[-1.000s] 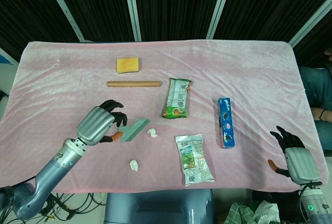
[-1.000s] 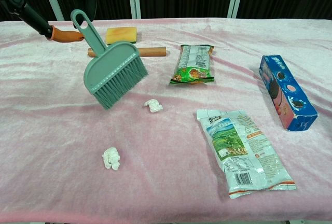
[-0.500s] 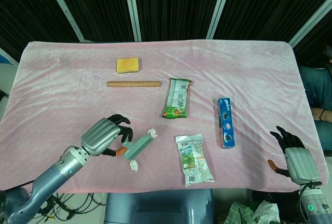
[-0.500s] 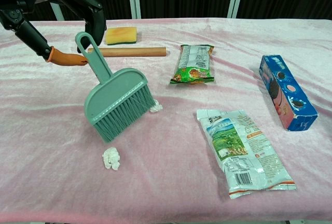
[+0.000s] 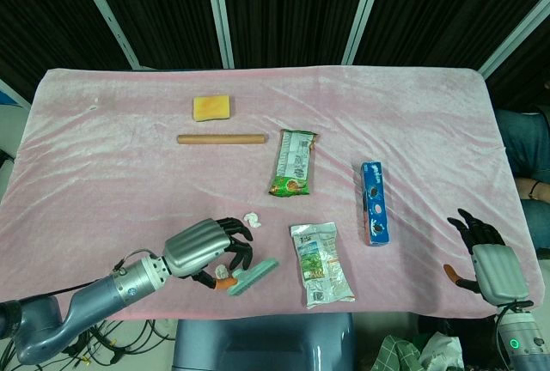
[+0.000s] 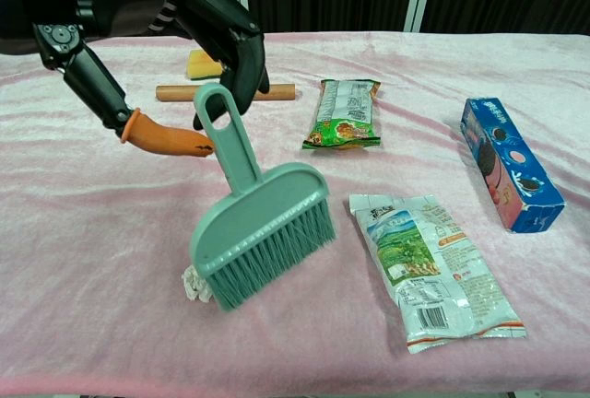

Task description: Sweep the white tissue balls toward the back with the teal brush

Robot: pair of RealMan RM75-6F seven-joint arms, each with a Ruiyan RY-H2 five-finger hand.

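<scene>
Teal plastic brush (image 6: 261, 229) gripped by its looped handle in left hand (image 5: 204, 248), bristles down at the near table edge, just in front of the hand. One crumpled white tissue ball (image 6: 194, 283) apart from the bristles, mostly in view beside their left end. Second white tissue ball (image 5: 253, 217) just beyond the left hand's fingers. Right hand (image 5: 485, 261) well apart at the far right, holding nothing, fingers spread.
</scene>
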